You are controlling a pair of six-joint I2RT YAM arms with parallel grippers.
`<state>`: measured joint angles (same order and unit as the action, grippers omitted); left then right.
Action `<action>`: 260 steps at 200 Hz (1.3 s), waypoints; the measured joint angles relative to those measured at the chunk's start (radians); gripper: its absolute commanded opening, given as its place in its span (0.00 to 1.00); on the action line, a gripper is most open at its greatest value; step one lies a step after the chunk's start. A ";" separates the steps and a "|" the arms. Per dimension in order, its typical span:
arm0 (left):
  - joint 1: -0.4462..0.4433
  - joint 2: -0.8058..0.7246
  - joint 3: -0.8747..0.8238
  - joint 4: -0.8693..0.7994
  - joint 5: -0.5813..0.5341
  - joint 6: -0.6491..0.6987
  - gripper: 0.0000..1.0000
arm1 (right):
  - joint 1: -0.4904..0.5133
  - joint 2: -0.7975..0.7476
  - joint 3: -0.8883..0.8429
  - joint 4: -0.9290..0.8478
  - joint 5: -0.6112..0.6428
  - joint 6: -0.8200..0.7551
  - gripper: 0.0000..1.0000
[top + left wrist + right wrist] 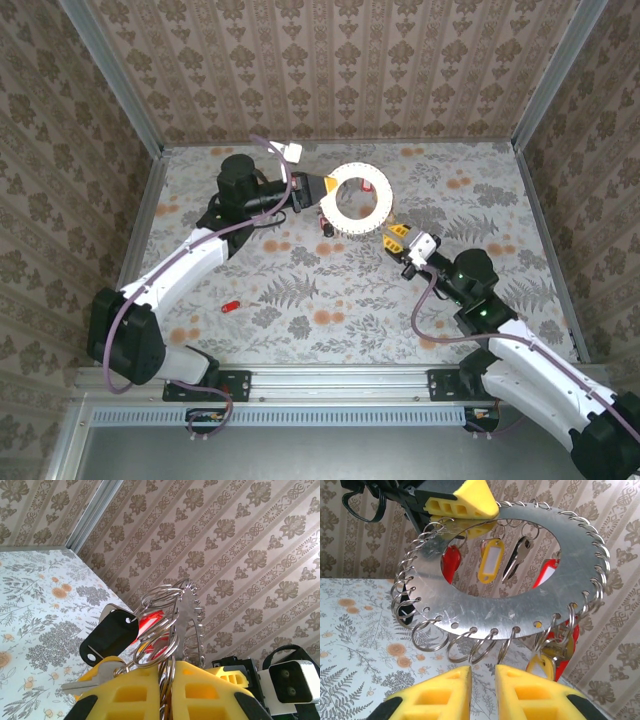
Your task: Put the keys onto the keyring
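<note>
Keyring point(520, 600), rim clamped in left claw point(170, 677), right claw point(483, 679) slightly apart beneath, keys point(451, 562) partly hidden

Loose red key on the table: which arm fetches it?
Right. The right gripper is open beside the keyring; the left gripper is shut on its rim, though the red key lies on the left side.

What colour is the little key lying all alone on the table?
That lone key is red, clearest in the top external view.
</note>
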<state>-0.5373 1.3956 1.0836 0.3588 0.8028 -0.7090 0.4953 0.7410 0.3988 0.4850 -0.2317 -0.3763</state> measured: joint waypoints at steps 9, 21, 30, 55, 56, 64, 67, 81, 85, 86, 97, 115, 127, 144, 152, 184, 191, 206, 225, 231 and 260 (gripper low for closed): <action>0.000 0.000 0.000 -0.008 0.000 0.001 0.00 | 0.004 0.010 0.000 0.012 0.004 -0.004 0.21; -0.002 0.000 0.000 -0.018 0.000 0.004 0.00 | 0.009 0.019 0.000 0.024 0.010 -0.011 0.22; -0.003 0.000 0.001 -0.023 0.000 0.006 0.00 | 0.011 0.027 0.000 0.035 0.014 -0.014 0.22; -0.006 0.000 0.003 -0.031 0.000 0.007 0.00 | 0.013 0.043 0.000 0.043 0.017 -0.019 0.22; -0.006 0.000 0.003 -0.031 0.000 0.007 0.00 | 0.014 0.043 0.000 0.043 0.016 -0.019 0.22; -0.006 0.000 0.003 -0.032 0.000 0.007 0.00 | 0.014 0.048 0.000 0.043 0.017 -0.022 0.23; -0.006 0.000 0.003 -0.033 0.000 0.008 0.00 | 0.014 0.050 0.000 0.043 0.017 -0.022 0.23; -0.006 0.000 0.004 -0.033 0.000 0.008 0.00 | 0.014 0.058 0.000 0.043 0.017 -0.023 0.23; -0.006 0.000 0.004 -0.033 0.000 0.008 0.00 | 0.014 0.060 0.000 0.043 0.017 -0.023 0.24; -0.006 0.000 0.004 -0.033 0.000 0.008 0.00 | 0.014 0.060 0.000 0.043 0.018 -0.023 0.24; -0.006 0.000 0.004 -0.034 0.000 0.012 0.00 | 0.014 0.064 0.000 0.043 0.020 -0.023 0.24; -0.006 0.000 0.005 -0.036 0.000 0.024 0.00 | 0.014 0.064 0.000 0.040 0.029 -0.033 0.26; -0.007 0.000 0.009 -0.050 0.000 0.037 0.00 | 0.014 0.062 0.000 0.027 0.039 -0.044 0.27; -0.008 -0.001 0.019 -0.078 0.000 0.058 0.00 | 0.014 0.042 -0.010 0.010 0.050 -0.051 0.26; -0.008 -0.005 0.019 -0.088 0.000 0.067 0.00 | 0.014 0.026 -0.019 0.005 0.053 -0.055 0.25; -0.012 -0.024 0.020 -0.105 0.000 0.091 0.00 | 0.014 -0.007 -0.030 -0.013 0.056 -0.064 0.22; -0.012 -0.026 0.021 -0.108 0.000 0.094 0.00 | 0.014 -0.007 -0.030 -0.013 0.055 -0.063 0.21; -0.012 -0.028 0.024 -0.112 0.000 0.101 0.00 | 0.014 -0.005 -0.030 -0.011 0.046 -0.061 0.20; -0.012 -0.028 0.025 -0.120 0.000 0.104 0.00 | 0.014 0.004 -0.030 -0.001 0.038 -0.055 0.19; -0.012 -0.028 0.025 -0.123 0.000 0.104 0.00 | 0.014 0.009 -0.030 0.006 0.037 -0.053 0.19; -0.012 -0.028 0.025 -0.130 0.000 0.104 0.00 | 0.014 0.029 -0.030 0.042 0.037 -0.039 0.18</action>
<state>-0.5495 1.3674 1.1088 0.2287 0.8028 -0.6048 0.5098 0.7704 0.3691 0.5274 -0.1947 -0.4156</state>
